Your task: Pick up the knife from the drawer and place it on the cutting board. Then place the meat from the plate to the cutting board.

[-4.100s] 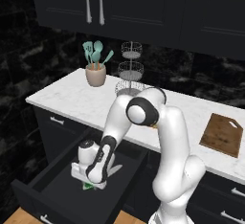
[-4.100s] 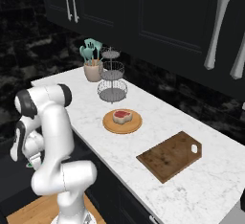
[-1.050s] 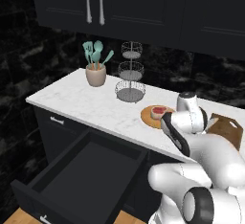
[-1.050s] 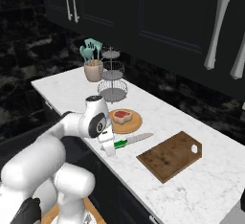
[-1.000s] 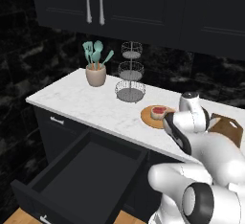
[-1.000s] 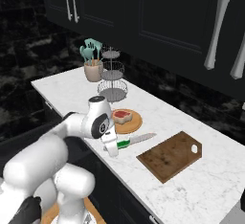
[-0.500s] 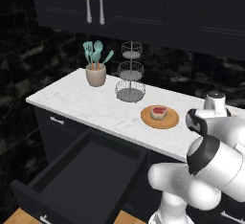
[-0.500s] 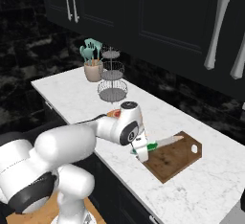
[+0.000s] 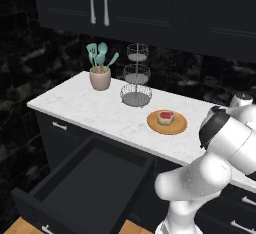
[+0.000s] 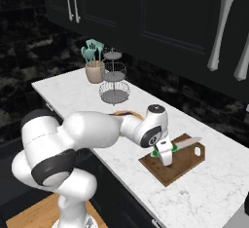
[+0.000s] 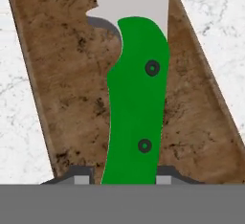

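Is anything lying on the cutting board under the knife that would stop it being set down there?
Nothing visible. The claw holds the knife over bare cutting board.

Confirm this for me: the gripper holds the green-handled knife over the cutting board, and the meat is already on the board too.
Not quite. The meat is on the plate, not on the board, as the left base view shows. The rest stands: the gripper holds the green-handled knife over the cutting board.
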Robot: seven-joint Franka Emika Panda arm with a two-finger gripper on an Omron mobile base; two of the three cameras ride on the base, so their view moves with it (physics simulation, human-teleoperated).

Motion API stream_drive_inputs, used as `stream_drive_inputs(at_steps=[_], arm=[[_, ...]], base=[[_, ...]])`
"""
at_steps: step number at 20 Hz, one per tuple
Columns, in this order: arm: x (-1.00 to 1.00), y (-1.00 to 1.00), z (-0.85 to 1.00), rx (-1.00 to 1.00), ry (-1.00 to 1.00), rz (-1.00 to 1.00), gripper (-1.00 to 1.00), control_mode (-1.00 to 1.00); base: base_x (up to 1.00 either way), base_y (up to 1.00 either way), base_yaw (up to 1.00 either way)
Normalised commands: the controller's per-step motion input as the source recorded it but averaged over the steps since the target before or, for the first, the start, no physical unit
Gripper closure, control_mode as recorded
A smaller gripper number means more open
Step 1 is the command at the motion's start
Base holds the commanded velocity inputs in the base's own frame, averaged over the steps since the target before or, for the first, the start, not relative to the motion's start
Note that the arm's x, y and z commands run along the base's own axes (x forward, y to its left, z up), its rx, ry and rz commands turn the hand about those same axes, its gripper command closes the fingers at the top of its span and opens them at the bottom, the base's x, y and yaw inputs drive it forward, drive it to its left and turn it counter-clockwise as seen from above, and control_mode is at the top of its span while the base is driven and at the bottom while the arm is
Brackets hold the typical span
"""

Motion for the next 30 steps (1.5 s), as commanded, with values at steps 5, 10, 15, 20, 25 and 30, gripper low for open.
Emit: stream_drive_inputs(at_steps=[5,10,15,20,25,30], arm=[[0.36,-0.31,-0.23,0.01,0.0,0.12,1.0,-1.0],[0.01,-0.09,-0.38,0.0,0.0,0.12,-1.0,-1.0],[-0.03,0.16,-0.02,0.0,-0.05,0.1,-1.0,-1.0],[-0.31,0.38,0.23,-0.01,-0.17,0.05,-1.0,-1.0],[-0.12,0.55,0.03,-0.06,-0.11,0.05,-1.0,-1.0],[0.0,0.39,0.32,-0.05,-0.06,0.09,-1.0,-1.0]], base=[[0.0,0.0,0.0],[0.0,0.0,0.0],[0.0,0.0,0.0],[0.0,0.0,0.0],[0.0,0.0,0.0],[0.0,0.0,0.0]])
